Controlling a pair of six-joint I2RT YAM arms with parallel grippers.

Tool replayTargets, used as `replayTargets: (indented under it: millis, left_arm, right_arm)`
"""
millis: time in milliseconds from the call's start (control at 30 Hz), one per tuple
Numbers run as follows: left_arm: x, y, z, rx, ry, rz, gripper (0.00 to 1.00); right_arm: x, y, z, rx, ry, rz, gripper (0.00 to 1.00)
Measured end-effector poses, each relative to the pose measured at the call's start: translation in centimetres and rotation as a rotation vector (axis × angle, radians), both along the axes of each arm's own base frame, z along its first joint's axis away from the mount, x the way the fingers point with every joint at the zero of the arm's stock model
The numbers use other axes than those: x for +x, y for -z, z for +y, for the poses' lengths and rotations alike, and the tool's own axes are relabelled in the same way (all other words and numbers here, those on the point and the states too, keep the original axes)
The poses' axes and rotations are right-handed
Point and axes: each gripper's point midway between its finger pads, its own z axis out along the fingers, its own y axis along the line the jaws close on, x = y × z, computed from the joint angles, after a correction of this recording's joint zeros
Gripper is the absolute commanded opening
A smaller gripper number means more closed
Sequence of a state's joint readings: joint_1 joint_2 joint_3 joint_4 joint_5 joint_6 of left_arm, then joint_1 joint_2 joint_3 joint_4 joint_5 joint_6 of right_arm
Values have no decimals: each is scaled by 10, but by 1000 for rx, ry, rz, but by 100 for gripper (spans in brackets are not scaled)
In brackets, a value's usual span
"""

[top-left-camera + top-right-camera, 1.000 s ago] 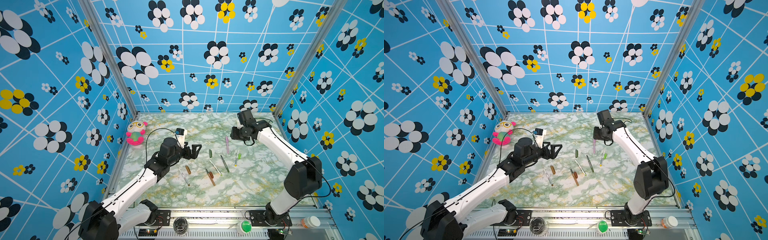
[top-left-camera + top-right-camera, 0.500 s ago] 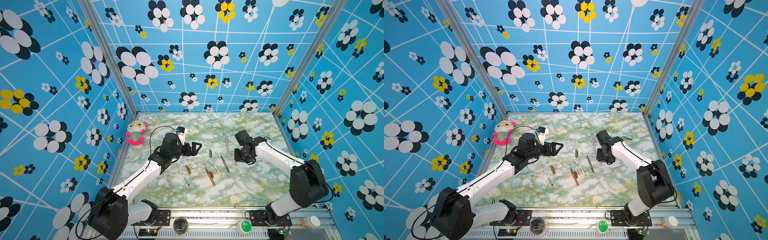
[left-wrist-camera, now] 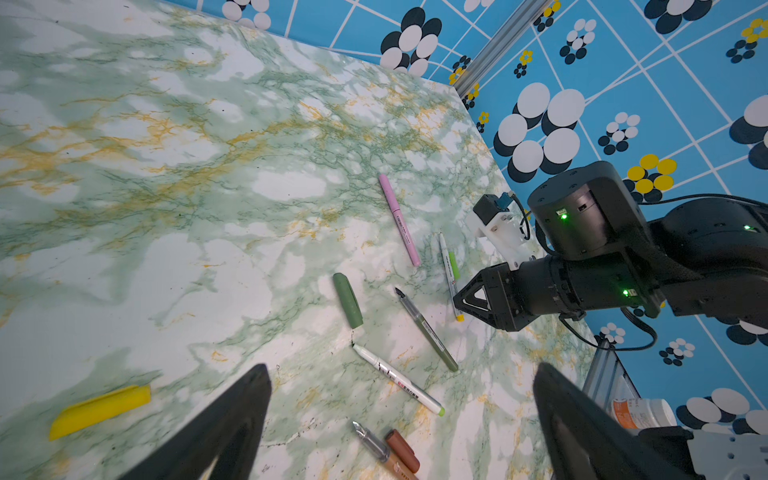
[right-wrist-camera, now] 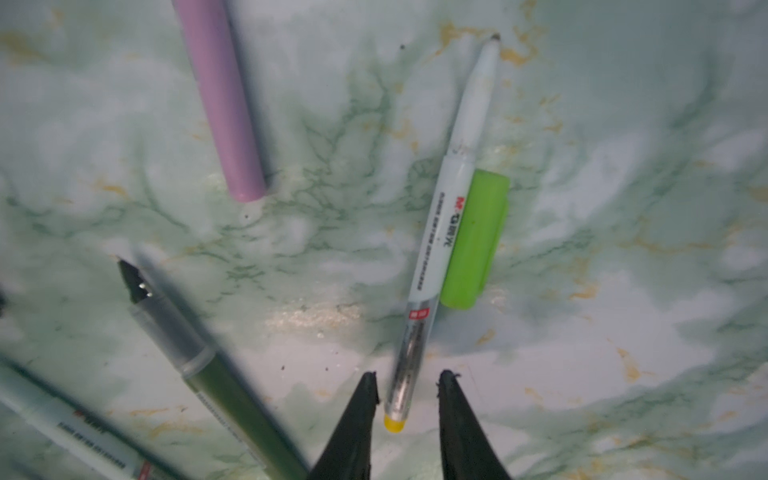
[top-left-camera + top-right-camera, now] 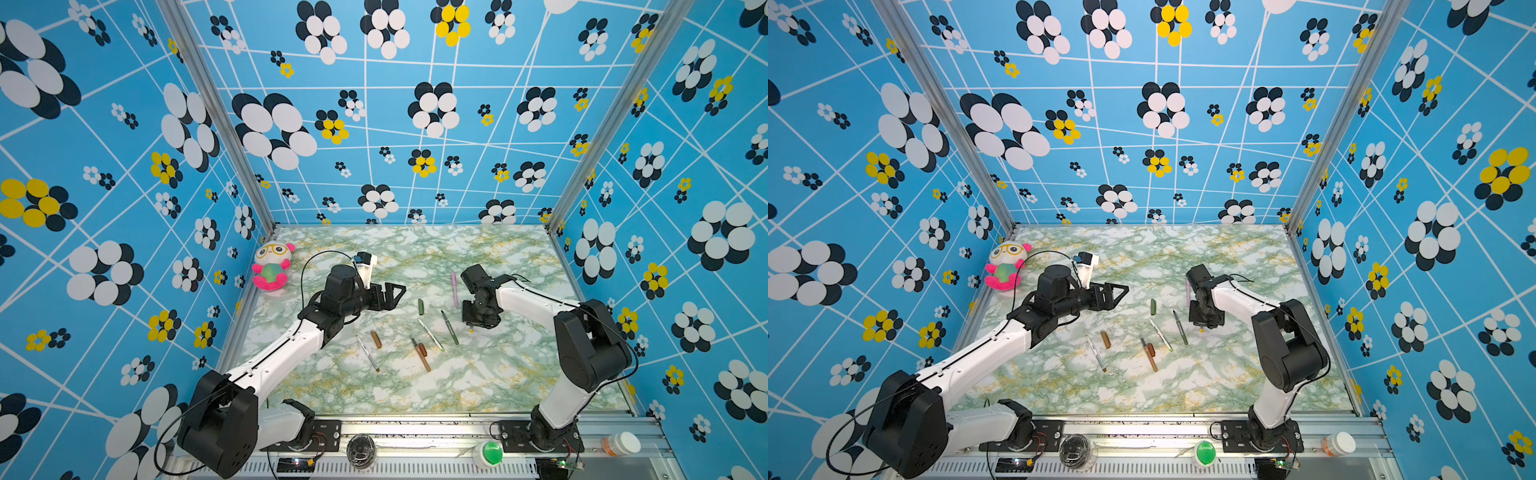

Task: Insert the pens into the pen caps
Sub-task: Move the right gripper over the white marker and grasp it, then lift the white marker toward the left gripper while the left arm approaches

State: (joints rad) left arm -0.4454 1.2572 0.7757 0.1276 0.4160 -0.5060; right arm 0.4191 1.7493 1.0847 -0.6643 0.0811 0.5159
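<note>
Pens and pen caps lie scattered on the marble table (image 5: 415,386). My right gripper (image 4: 409,386) points down at the table, still open, its jaws narrowly either side of the yellow end of a white pen (image 4: 449,216), with a gap on at least one side. A lime green cap (image 4: 473,241) lies against that pen. Nearby are a pink pen (image 5: 454,289), a dark green pen (image 5: 449,328) and a dark green cap (image 5: 421,306). My left gripper (image 5: 395,293) hovers wide open and empty, left of the dark green cap. A yellow cap (image 3: 99,409) lies under it.
Nearer the front lie a second white pen (image 5: 430,334), a brown pen (image 5: 420,355) beside a reddish-brown cap (image 5: 423,349), a brown cap (image 5: 376,338) and a third white pen (image 5: 368,353). A plush toy (image 5: 272,266) sits at the left wall.
My right gripper came forward from the back of the table and down onto the white pen, and its jaws have narrowed. The left gripper shifted slightly and stays wide open.
</note>
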Motion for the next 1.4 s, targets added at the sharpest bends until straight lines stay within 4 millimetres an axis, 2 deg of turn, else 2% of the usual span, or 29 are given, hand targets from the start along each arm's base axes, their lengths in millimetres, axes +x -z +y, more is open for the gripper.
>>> replayTargets:
  millis: [367, 800, 1067, 1400]
  left_arm:
    - [1, 2, -2, -5, 2, 9, 99]
    - [2, -4, -5, -30, 0, -2, 99]
    - [2, -4, -5, -30, -1, -1, 99]
    - [2, -4, -5, -32, -2, 1, 99]
  right_arm:
    - [11, 9, 5, -3, -7, 2, 21]
    - [40, 8, 17, -20, -38, -28, 22]
    - [54, 8, 18, -50, -56, -50, 23]
    - [65, 8, 20, -64, -67, -65, 14]
